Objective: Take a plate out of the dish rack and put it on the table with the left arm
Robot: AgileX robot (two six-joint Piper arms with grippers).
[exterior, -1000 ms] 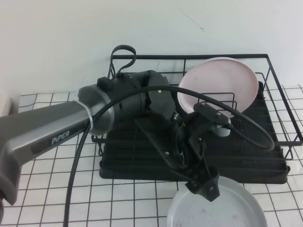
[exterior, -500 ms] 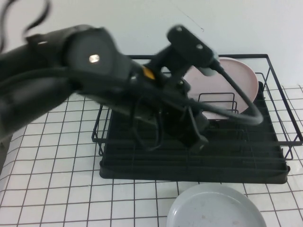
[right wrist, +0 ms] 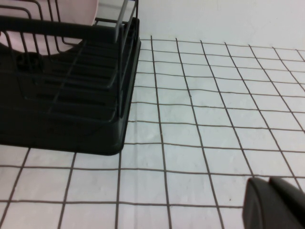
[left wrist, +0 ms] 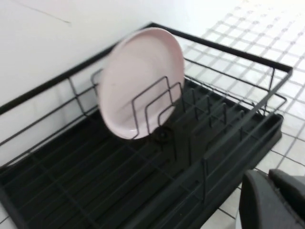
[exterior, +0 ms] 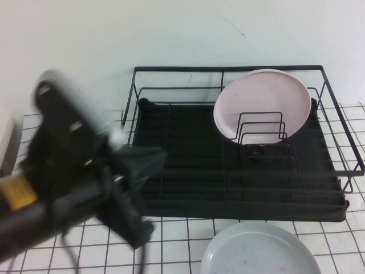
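Observation:
The pale grey plate (exterior: 259, 251) lies flat on the table (exterior: 182, 234) in front of the dish rack (exterior: 228, 68), with nothing touching it. My left gripper (exterior: 138, 231) is blurred at the lower left, left of the plate and clear of it. In the left wrist view its fingertips (left wrist: 268, 177) are together and empty beside the rack's (left wrist: 224, 47) front corner. My right gripper (right wrist: 269, 183) is shut and empty, low over the table, off to the side of the rack (right wrist: 71, 119); it does not show in the high view.
A pink plate (exterior: 262, 105) stands upright against wire dividers at the rack's back right; it also shows in the left wrist view (left wrist: 138, 81). A white wall rises behind the rack. A pale object (exterior: 5, 137) sits at the far left edge.
My left arm has left the grey plate's rim, risen over the rack and swung to the lower left. The grey plate stays flat on the table.

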